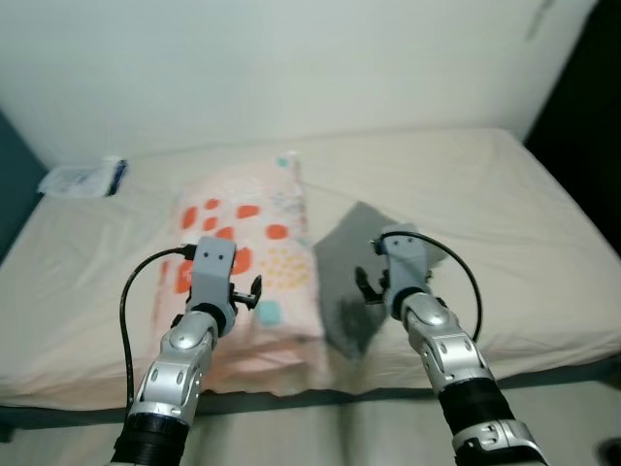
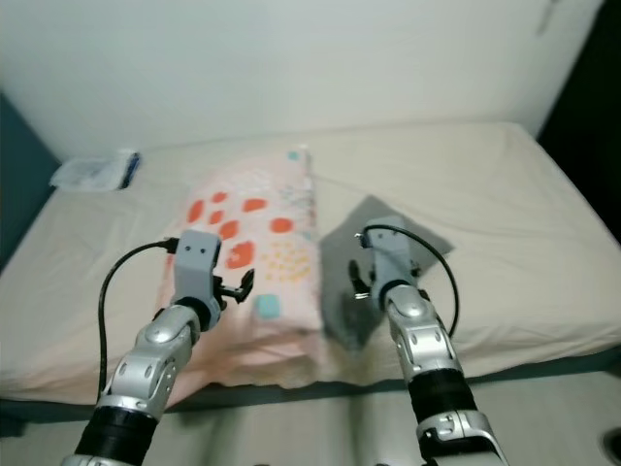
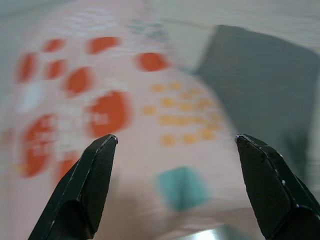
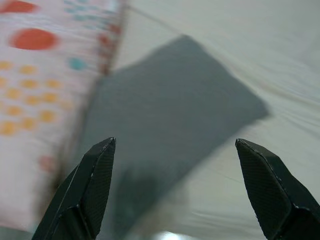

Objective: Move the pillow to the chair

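The near left portion of the pillow (image 1: 254,254) is covered by the left arm and its wrist housing, so that edge cannot be inspected. The dark grey cloth (image 1: 361,254) beside it is partly hidden behind the right arm; its near corner is visible. Both wrist views are motion-blurred: the pillow's orange and teal print is blurred, but the pattern can still be made out. In the wrist views the left gripper (image 3: 175,145) and right gripper (image 4: 175,145) are cut off by the lower picture edge, fingertips alone showing. A small white and blue item (image 1: 83,178) at the bed's (image 1: 505,223) far left corner is too small to identify.
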### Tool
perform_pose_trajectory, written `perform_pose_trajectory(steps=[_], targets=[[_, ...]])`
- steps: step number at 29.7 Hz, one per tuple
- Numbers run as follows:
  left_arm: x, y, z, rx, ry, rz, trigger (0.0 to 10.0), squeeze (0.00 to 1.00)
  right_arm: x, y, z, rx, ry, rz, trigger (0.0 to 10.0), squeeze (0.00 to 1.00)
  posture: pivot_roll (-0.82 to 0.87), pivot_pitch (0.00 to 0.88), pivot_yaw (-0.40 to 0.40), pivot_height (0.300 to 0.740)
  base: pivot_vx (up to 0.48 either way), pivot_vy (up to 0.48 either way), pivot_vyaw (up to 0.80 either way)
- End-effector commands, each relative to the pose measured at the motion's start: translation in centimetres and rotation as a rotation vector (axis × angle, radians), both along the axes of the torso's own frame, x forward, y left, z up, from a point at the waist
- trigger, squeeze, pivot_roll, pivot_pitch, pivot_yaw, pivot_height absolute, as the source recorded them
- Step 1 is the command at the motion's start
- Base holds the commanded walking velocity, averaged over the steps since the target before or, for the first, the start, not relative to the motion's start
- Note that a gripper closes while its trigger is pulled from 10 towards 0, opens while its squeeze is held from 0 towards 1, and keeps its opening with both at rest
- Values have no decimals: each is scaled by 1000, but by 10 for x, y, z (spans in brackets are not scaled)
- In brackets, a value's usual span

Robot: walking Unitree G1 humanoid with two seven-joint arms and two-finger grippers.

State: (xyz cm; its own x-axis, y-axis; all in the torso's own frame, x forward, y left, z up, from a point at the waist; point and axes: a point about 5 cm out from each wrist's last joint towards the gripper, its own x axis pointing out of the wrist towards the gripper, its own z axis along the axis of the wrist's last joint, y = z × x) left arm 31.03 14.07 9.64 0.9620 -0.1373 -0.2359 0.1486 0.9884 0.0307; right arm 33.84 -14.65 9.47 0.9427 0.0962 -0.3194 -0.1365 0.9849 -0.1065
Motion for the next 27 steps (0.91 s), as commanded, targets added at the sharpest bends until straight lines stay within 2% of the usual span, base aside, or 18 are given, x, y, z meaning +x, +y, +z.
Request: perform_pose_trajectory(steps=[1, 23, 27], targets=[[-3, 8, -8, 2, 47, 38, 10000, 0, -1, 9, -2, 20, 8, 22, 10000, 0, 21, 98, 46, 740, 0, 428, 0], [-1, 7, -6, 2, 25, 41, 10000, 0, -1, 9, -2, 19, 7, 27, 10000, 0, 18, 89, 44, 740, 0, 19, 0], [-1, 8, -4, -12, 12, 39, 10000, 0, -1, 9, -2, 20, 8, 27, 10000, 0, 19, 92, 44, 740, 411, 0, 0]])
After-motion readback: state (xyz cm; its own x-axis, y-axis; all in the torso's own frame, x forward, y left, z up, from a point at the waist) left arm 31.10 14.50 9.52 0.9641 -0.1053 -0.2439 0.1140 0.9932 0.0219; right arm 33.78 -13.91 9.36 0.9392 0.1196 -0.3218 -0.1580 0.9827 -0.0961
